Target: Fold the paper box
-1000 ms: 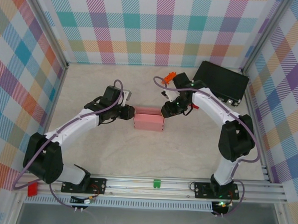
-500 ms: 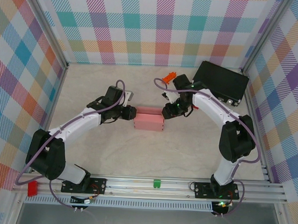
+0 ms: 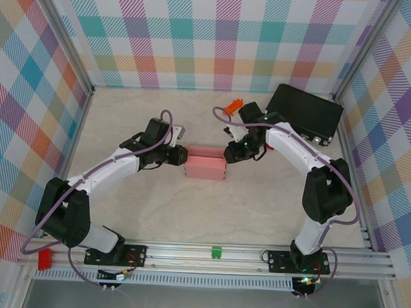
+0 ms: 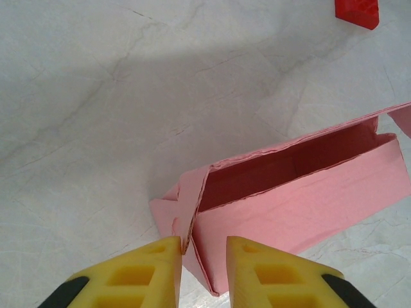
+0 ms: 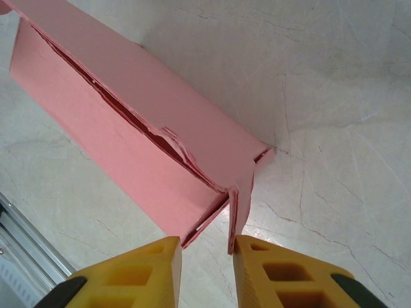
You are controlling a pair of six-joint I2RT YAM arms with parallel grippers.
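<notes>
Pink paper box (image 3: 205,166) sits mid-surface (image 3: 257,212), between both arms; left fingers (image 4: 144,273) narrowly apart astride left end flap (image 4: 173,208); right fingers (image 5: 273,273) narrowly apart beside right end flap (image 5: 241,186); neither grips. We'd pinch flaps at creases, push inward evenly, keep box from sliding.

No text, label or number can be read

Black hard case (image 3: 304,112) lies at the far right corner of the pale marbled table (image 3: 209,209). Small orange item (image 3: 233,106) sits just left of it. Green clip (image 3: 217,252) on the near aluminium rail (image 3: 179,253). Red piece (image 3: 45,260) at the rail's left end. Plaid walls (image 3: 218,37) enclose three sides.
</notes>
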